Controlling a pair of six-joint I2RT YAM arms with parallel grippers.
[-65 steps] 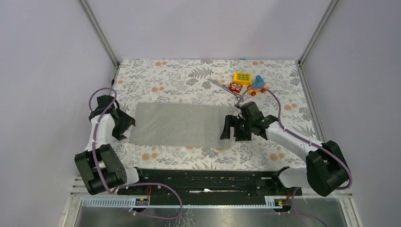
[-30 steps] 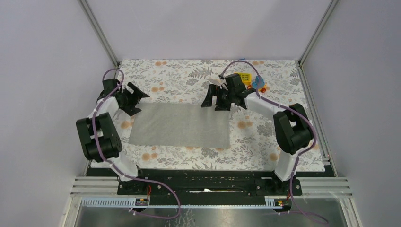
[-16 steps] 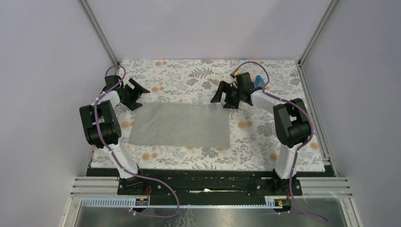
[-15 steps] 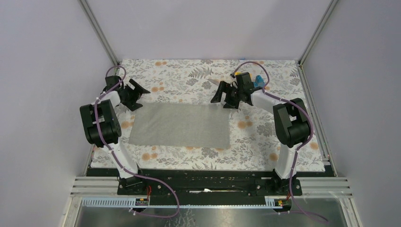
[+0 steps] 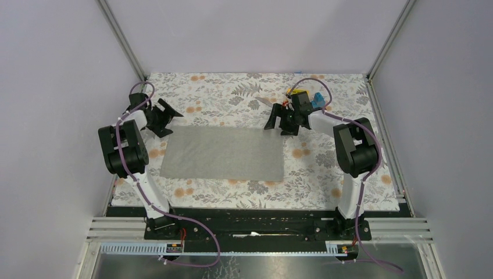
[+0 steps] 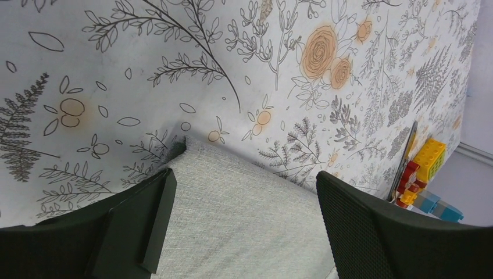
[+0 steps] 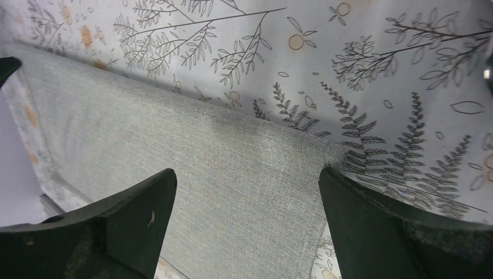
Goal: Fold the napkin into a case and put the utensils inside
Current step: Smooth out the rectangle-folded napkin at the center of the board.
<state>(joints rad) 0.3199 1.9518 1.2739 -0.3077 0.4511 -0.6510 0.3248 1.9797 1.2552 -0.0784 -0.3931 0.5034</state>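
Close to the arm bases, the grey napkin (image 5: 222, 154) lies flat on the flowery tablecloth (image 5: 325, 174). From above it looks like a long box shape, wider from side to side than from front to back. Both arms reach out past it to its far edge. The left gripper (image 5: 165, 116) is at the napkin's far left corner, and its two black fingers (image 6: 139, 226) are wide apart. In the left wrist view that corner sits in the gap between them, with one finger over the cloth's edge and the other over the cloth. The right gripper (image 5: 278, 121) is at the far right corner, and its fingers (image 7: 116, 232) are spread wide too, with nothing held between them. In the right wrist view the napkin's far edge runs across the gap (the grey cloth fills about a third of that picture). I cannot tell if any finger really touches the cloth. Farther back, past the right gripper, a thin shiny strip lies on the tablecloth; I think it is the utensils (image 5: 267, 100), but it is too small to be sure. It is apart from the napkin. Right beside it, near the far edge of the table, stand some bright toy blocks (image 6: 430, 158) in yellow, red and blue.
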